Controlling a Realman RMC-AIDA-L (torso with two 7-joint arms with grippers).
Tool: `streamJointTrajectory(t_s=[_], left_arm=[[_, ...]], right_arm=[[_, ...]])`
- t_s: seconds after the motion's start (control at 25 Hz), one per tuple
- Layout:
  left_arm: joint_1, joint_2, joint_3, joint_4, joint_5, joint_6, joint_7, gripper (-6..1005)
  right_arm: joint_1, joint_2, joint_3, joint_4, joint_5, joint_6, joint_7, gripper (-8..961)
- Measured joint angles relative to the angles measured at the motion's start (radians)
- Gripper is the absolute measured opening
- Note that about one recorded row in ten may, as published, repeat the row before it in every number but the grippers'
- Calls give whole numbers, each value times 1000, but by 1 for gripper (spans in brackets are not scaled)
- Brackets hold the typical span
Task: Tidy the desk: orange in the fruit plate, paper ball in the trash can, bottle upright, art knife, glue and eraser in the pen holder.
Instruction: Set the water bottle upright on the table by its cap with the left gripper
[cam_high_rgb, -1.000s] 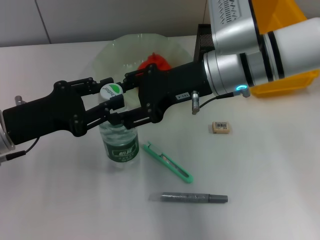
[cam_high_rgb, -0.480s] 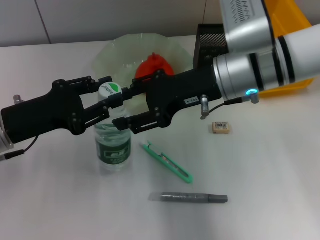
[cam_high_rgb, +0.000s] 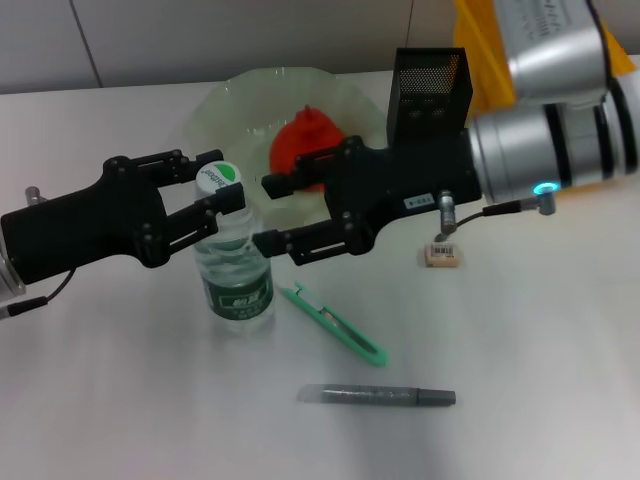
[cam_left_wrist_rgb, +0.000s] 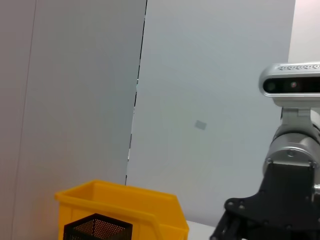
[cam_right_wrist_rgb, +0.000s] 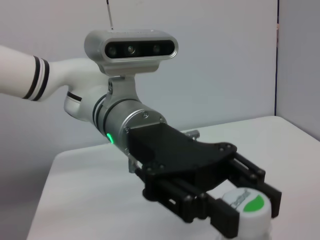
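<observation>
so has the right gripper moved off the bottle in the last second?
Yes. The right gripper has drawn back toward the eraser, jaws open, clear of the bottle, which the left gripper holds at the cap.

Head camera looks down over the desk. Both wrist cameras face level across it; the right one closely shares the bottle cap.

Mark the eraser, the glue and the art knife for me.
eraser (cam_high_rgb: 443, 255), head view, on its printed label.
glue (cam_high_rgb: 376, 396), head view, middle of the grey barrel.
art knife (cam_high_rgb: 334, 323), head view, middle of the mint-green body.
</observation>
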Motion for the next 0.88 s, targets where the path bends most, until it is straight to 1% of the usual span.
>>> streamJointTrajectory(t_s=[0.16, 0.28, 0.32, 0.36, 0.4, 0.48, 0.56, 0.72, 0.8, 0.88], left_arm=[[3, 0, 0, 15, 0, 0, -8, 496], [3, 0, 0, 15, 0, 0, -8, 499], [7, 1, 0, 34, 0, 7, -23, 501], [9, 1, 0, 47, 0, 8, -30, 502], [9, 1, 0, 47, 0, 8, -30, 503], [10, 1, -3, 55, 0, 9, -35, 506], [8, 2, -25, 62, 0, 3, -40, 508], [2, 4, -39, 71, 0, -17, -52, 513], [0, 4, -41, 92, 0, -53, -78, 516], [0, 4, -41, 92, 0, -53, -78, 519]], right_arm=[[-53, -2, 19, -55, -6, -37, 30, 641], [-90, -6, 70, -75, -13, -92, 53, 639], [-103, -7, 94, -79, -17, -116, 61, 638], [-128, -11, 145, -81, -22, -154, 70, 637], [-128, -11, 145, -81, -22, -154, 70, 636], [-154, -13, 191, -78, -23, -180, 67, 635], [-186, -16, 228, -76, -24, -199, 45, 633], [-238, -22, 265, -71, -39, -222, 8, 630], [-256, -23, 285, -61, -57, -224, 0, 628], [-270, -23, 301, -44, -73, -227, -7, 627]])
